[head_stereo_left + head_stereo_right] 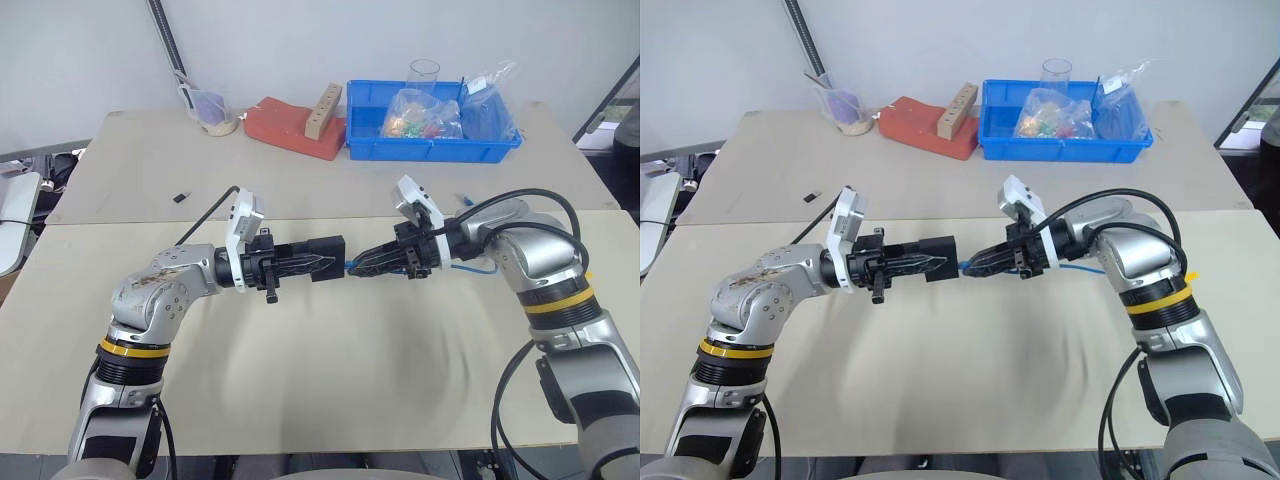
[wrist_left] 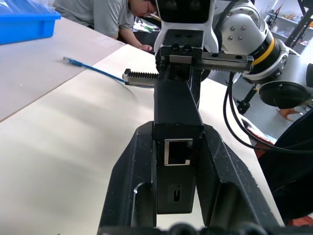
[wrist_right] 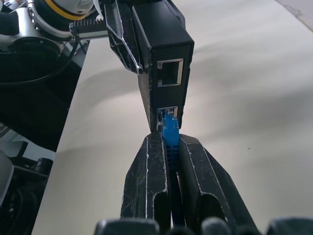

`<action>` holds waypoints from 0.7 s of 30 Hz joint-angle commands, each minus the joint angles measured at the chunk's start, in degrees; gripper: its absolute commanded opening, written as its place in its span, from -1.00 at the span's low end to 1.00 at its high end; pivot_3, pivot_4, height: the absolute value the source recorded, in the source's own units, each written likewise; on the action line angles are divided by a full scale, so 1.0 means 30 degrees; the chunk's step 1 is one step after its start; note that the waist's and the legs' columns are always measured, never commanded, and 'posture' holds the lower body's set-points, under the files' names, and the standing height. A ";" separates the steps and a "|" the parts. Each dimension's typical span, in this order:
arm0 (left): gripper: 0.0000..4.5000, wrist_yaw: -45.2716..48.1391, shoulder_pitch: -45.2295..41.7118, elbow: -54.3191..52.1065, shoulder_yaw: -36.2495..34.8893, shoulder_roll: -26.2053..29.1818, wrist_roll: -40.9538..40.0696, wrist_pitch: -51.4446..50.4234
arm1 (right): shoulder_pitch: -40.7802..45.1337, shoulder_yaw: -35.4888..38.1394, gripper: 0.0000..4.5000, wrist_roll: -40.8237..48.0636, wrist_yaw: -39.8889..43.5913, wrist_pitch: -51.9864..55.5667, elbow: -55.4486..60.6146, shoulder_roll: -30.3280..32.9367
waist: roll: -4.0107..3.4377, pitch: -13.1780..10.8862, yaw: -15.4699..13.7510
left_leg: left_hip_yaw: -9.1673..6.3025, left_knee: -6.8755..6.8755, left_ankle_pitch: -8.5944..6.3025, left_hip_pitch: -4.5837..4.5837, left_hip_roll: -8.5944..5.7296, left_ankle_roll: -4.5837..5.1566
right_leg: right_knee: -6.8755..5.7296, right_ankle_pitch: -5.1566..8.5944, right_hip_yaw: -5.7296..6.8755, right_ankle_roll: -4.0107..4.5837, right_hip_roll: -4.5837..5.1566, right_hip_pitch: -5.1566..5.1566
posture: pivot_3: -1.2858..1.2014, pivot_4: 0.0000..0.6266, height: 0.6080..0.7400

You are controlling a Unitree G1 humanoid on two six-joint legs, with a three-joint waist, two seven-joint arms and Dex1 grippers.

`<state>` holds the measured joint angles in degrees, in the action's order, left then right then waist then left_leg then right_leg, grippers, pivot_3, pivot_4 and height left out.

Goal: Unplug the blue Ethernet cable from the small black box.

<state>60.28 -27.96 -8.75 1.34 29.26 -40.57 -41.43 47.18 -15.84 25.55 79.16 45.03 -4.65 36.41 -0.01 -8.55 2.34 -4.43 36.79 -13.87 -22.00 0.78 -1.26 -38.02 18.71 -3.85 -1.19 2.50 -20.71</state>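
Left gripper (image 1: 318, 263) clamped on the small black box (image 1: 328, 258), held above the beige table (image 1: 330, 370); right gripper (image 3: 171, 147) pinched tight on the blue Ethernet cable (image 3: 170, 133) just behind its plug, still seated in the box's lower port; cable trailing back across the table (image 2: 93, 69).

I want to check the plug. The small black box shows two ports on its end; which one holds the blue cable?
The port nearer the right gripper, where the blue Ethernet cable enters the small black box. The other port is empty.
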 commanded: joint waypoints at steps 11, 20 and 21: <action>-0.76 0.0703 0.0090 -0.0841 0.0174 0.0218 -0.0349 0.0001 | 0.0707 0.0333 -0.97 0.0166 0.0916 -0.0329 0.0393 0.0437 | 0.0000 0.0000 -0.0004 | 0.0000 0.0000 0.0000 -0.0002 -0.0001 0.0000 | 0.0002 0.0000 0.0000 0.0000 0.0001 0.0000 | 0.03 -0.52 1.00; -0.76 0.0914 0.0266 -0.0950 0.0449 0.0176 -0.0235 0.0121 | 0.0907 0.0325 -0.97 0.0361 0.1169 0.0023 0.0724 0.0526 | 0.0000 0.0000 -0.0003 | 0.0001 0.0000 0.0000 -0.0001 0.0000 0.0000 | 0.0002 0.0000 0.0000 0.0000 0.0000 0.0000 | 0.03 -0.52 1.00; -0.76 0.0921 0.0289 -0.0965 0.0463 0.0182 -0.0217 0.0139 | 0.0925 0.0288 -0.97 0.0333 0.1242 0.0006 0.0719 0.0548 | 0.0000 0.0000 -0.0002 | 0.0000 0.0000 0.0000 -0.0001 0.0000 0.0000 | 0.0002 0.0000 0.0000 0.0000 0.0000 0.0000 | 0.03 -0.52 1.00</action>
<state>61.95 -27.67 -9.58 1.91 29.60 -40.66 -41.34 47.63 -16.65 25.50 82.41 45.15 -4.25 37.43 -0.01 -8.55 2.34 -4.43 36.79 -13.87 -22.01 0.78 -1.26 -38.01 18.71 -3.85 -1.20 2.50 -20.71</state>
